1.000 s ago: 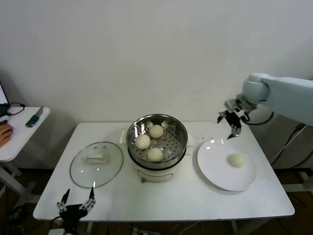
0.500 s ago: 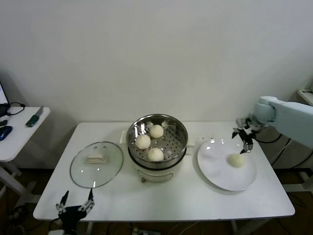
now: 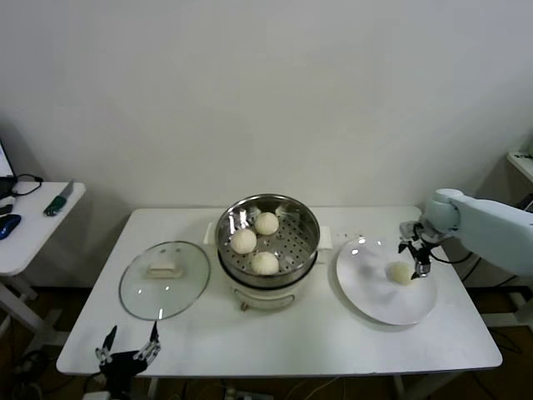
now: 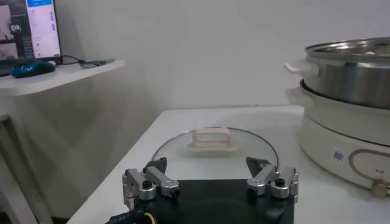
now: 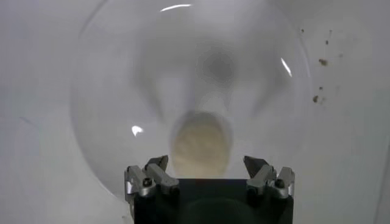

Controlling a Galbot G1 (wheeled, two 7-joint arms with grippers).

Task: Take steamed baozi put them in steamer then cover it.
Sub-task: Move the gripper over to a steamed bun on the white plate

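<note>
Baozi number four [image 3: 401,273] lies alone on the white plate [image 3: 375,300] at the right side of the table [image 3: 333,333], near the plate's middle. Right gripper [image 3: 415,261] hangs just above and behind this bun, its jaws spread wide and empty; in the right wrist view the bun [image 5: 201,145] sits between and just ahead of the two fingertips [image 5: 156,165], with no visible contact. Left gripper [image 3: 129,346] is parked low at the near left edge of the table, jaws also wide apart and holding nothing.

Just beyond the left gripper, the cover [image 3: 164,279], a clear glass lid with a metal rim, lies flat on the table with its cream handle [image 3: 164,268] up; the left wrist view shows it [image 4: 213,149] right in front of the open fingers. Beside it, at the table's centre, stands the steamer [image 3: 267,242] on its white pot base [image 3: 266,292], uncovered. Three steamed baozi [image 3: 265,262] rest on its perforated floor, near one another. The steamer stands between lid and plate, close to both.

Farther left, a small side table [image 3: 33,233] carries a blue computer mouse [image 3: 10,225] and a green-handled tool [image 3: 57,202]. A plain white wall [image 3: 266,100] closes the back.
</note>
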